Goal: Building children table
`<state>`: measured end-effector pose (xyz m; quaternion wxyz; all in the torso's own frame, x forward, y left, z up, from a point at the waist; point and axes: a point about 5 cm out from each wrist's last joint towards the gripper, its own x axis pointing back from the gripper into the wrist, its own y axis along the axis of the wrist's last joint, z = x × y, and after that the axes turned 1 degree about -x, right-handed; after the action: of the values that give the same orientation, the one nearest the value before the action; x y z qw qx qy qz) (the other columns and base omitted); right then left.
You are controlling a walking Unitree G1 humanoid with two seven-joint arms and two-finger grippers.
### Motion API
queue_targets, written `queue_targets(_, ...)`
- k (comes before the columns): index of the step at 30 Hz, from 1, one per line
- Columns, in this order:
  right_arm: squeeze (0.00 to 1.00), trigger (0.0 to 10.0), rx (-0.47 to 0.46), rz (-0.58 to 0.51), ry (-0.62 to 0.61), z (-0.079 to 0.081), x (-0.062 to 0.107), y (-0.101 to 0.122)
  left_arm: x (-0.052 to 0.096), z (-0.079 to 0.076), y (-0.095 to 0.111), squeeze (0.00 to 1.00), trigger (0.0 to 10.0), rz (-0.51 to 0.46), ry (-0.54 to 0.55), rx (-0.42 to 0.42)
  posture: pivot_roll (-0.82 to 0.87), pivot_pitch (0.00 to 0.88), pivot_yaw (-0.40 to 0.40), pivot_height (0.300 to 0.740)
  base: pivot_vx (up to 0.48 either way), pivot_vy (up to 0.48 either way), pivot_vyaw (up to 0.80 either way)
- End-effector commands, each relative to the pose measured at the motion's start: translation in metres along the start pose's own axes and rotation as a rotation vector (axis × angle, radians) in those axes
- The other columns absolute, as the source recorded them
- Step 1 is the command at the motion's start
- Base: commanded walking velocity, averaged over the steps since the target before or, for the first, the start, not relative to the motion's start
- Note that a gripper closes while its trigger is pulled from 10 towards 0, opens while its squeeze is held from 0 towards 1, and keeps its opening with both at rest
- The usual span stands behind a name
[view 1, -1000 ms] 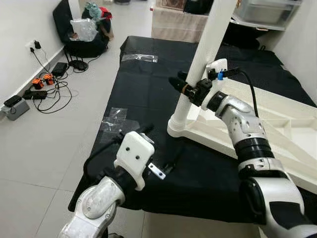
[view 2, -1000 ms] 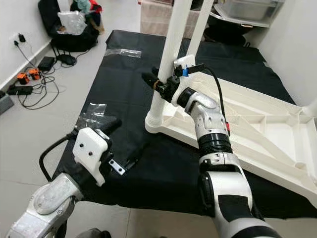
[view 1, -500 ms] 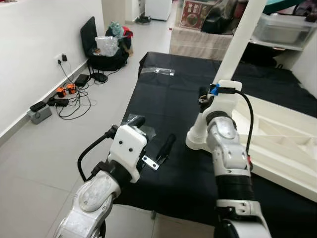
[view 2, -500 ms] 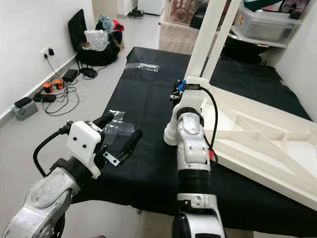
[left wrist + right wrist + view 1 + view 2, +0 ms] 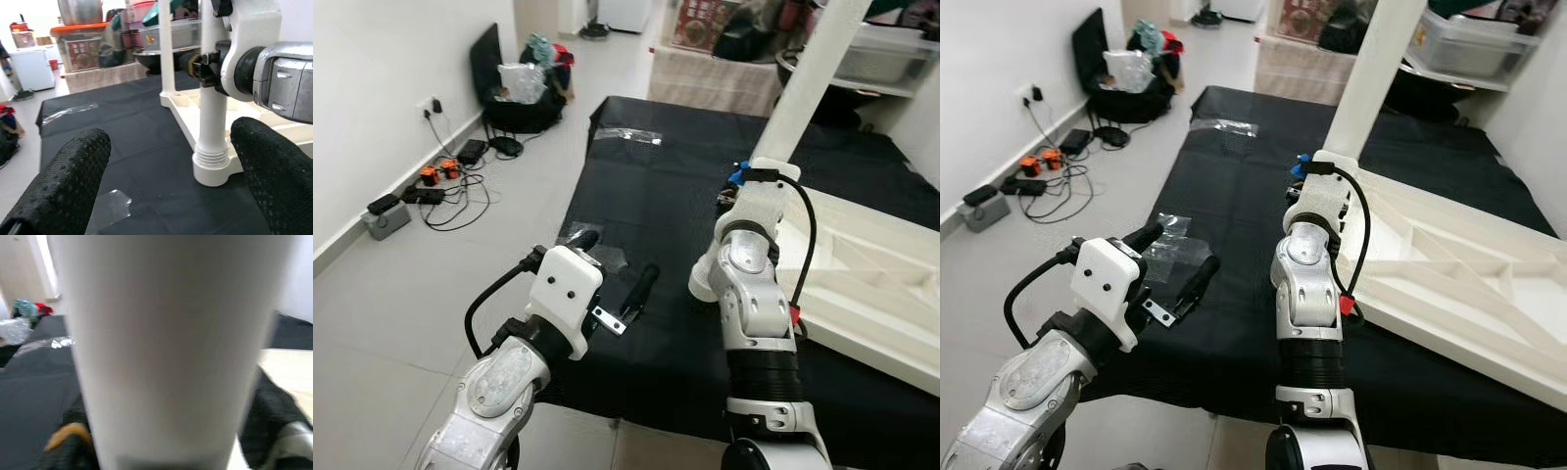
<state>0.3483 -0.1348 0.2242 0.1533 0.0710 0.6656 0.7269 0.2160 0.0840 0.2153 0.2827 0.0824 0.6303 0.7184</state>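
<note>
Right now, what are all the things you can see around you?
Table top: one, white, upside down on the black cloth.
Table legs: two, white, standing upright at the table top's corners.
Black cloth: one, spread over the work table.
Plastic bags: two, clear, lying on the cloth.
Cables and plugs: a tangle, black and orange, by the wall.
Storage boxes: at least two, clear, at the back.
Left gripper: black fingers open, hovering over the cloth's near edge.
Right gripper: black, closed around a table leg.
</note>
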Motion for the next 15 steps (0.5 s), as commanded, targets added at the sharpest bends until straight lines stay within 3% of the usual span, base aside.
queue_targets(1, 0.0, 10.0, -0.011, -0.06, 0.071, 0.006, 0.005, 0.009, 0.0, -0.003, 0.0, 0.0, 10.0, -0.001, -0.004, 0.005, 0.09, 0.088, -0.08, 0.74, 0.0, 0.0, 0.0)
queue_targets(5, 0.0, 10.0, 0.011, -0.093, 0.195, -0.003, -0.007, 0.019, -0.001, -0.003, 0.0, 0.0, 10.0, -0.001, -0.001, 0.007, 0.09, 0.089, -0.079, 0.74, 0.0, 0.0, 0.0)
queue_targets(6, 0.0, 10.0, -0.026, -0.054, 0.286, -0.005, -0.012, 0.017, -0.001, -0.003, 0.0, 0.0, 10.0, 0.0, -0.001, 0.007, 0.09, 0.091, -0.078, 0.74, 0.0, 0.0, 0.0)
queue_targets(8, 0.0, 10.0, -0.008, -0.006, 0.41, -0.015, -0.023, 0.013, 0.0, -0.003, 0.0, 0.0, 10.0, 0.0, -0.002, 0.008, 0.09, 0.091, -0.078, 0.74, 0.0, 0.0, 0.0)
queue_targets(13, 0.0, 10.0, -0.051, 0.03, 0.577, -0.021, -0.025, 0.013, -0.001, -0.003, 0.0, 0.0, 10.0, -0.001, -0.006, 0.009, 0.08, 0.09, -0.075, 0.74, 0.0, 0.0, 0.0)
queue_targets(15, 0.0, 10.0, -0.099, 0.075, 0.802, -0.022, -0.024, 0.012, -0.001, -0.003, 0.0, 0.0, 10.0, -0.002, -0.008, 0.01, 0.08, 0.091, -0.074, 0.74, 0.0, 0.0, 0.0)
